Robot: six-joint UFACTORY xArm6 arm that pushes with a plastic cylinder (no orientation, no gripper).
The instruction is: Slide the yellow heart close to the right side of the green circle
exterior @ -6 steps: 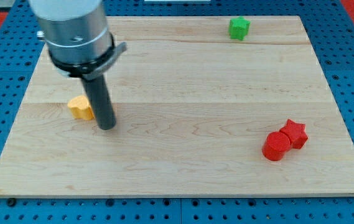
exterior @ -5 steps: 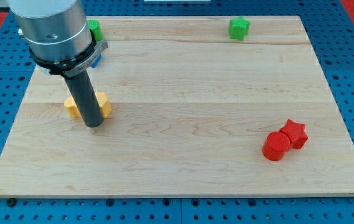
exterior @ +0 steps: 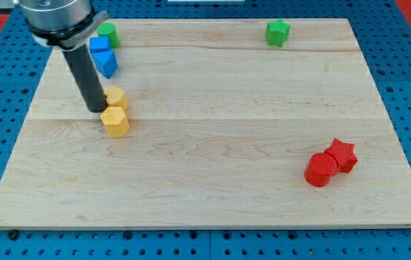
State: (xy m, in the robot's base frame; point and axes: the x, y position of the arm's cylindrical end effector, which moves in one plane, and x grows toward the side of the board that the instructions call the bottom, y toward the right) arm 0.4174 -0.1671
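Observation:
My tip (exterior: 94, 110) rests on the board at the left, just left of two yellow blocks and between them in height. The upper yellow block (exterior: 116, 97) looks rounded like a heart and sits right beside the rod. The lower yellow block (exterior: 115, 122) looks like a hexagon and touches the upper one from below. The green circle (exterior: 107, 33) sits near the top left corner, just right of the arm, well above the yellow blocks.
Two blue blocks (exterior: 100, 45) (exterior: 107, 63) lie stacked just below the green circle. A green star (exterior: 278, 32) sits at the top right. A red circle (exterior: 321, 170) and a red star (exterior: 342, 154) touch at the lower right.
The rod has moved up and to the left, off the yellow blocks. Both yellow blocks now show more fully, as do the green circle and the blue blocks.

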